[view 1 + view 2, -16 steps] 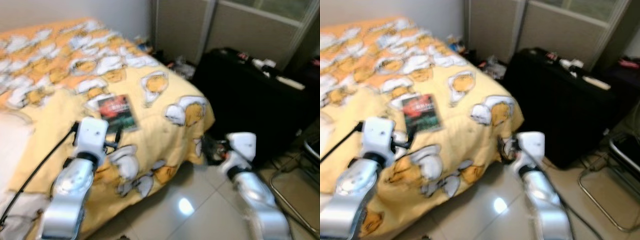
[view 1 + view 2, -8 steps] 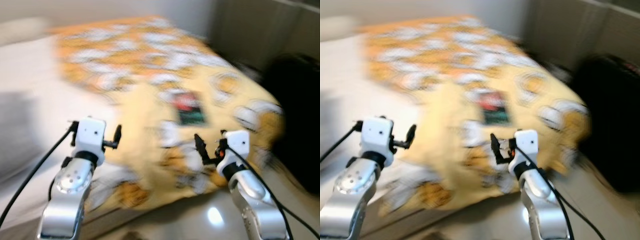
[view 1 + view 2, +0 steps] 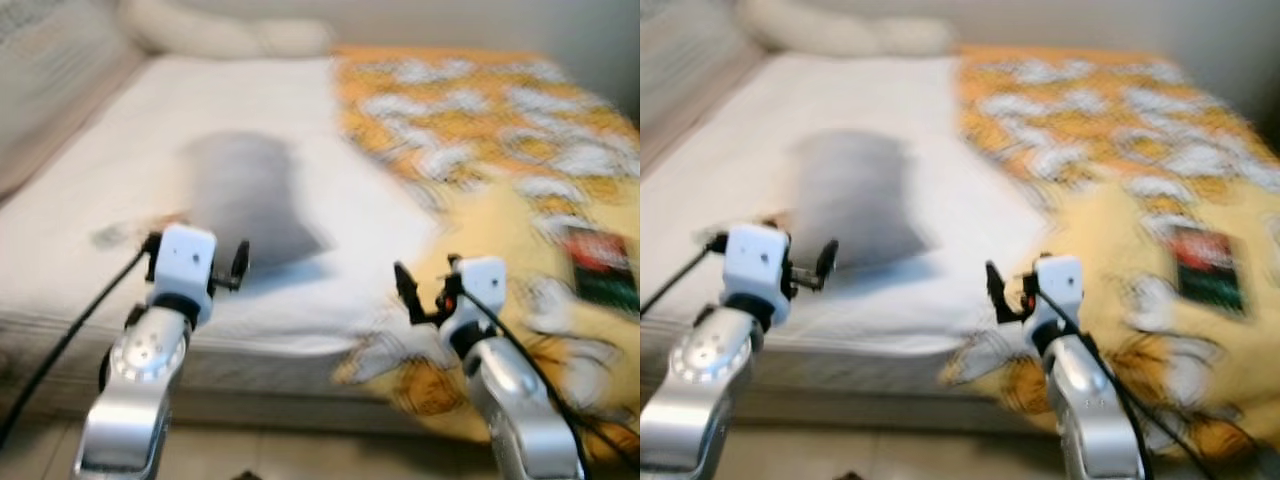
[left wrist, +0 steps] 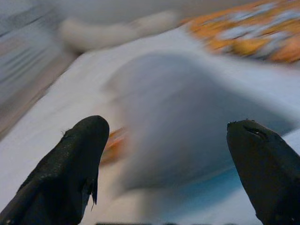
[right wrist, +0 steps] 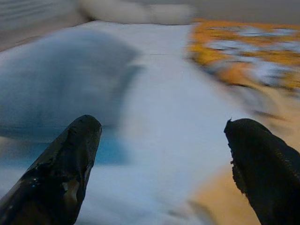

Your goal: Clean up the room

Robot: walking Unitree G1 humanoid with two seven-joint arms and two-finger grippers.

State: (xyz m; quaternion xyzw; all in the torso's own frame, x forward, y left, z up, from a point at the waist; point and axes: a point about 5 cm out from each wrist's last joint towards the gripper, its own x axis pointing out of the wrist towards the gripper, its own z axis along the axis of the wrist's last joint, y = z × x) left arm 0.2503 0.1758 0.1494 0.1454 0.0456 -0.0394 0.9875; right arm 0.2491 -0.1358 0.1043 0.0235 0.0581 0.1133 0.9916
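"What is the robot doing?"

"It's tidying the room, but I think it is only looking for what to pick up. Everything looks blurry. It faces the bed (image 3: 90, 190), and nothing is in its fingers."

"What's on the bed?"

"A grey cloth thing (image 3: 245, 205) lies on the white sheet, right in front of the left gripper (image 4: 168, 164). It could be a pillow or some clothes, I can't tell. Something small and orange (image 4: 112, 146) peeks out just beside it. A yellow blanket (image 3: 500, 200) with white shapes covers the other side, and a dark book (image 3: 600, 268) lies on it, off to the robot's right."

"Where are its arms?"

"Both are held up in front, bent, and pointing at the bed. The left gripper's fingers are spread wide and hold nothing. The right gripper (image 5: 161, 164) is spread wide too, aimed at the sheet near the blanket's edge."

"What should it do next?"

"I guess step closer, stand steady, and reach the left arm out over the grey thing before it pinches."
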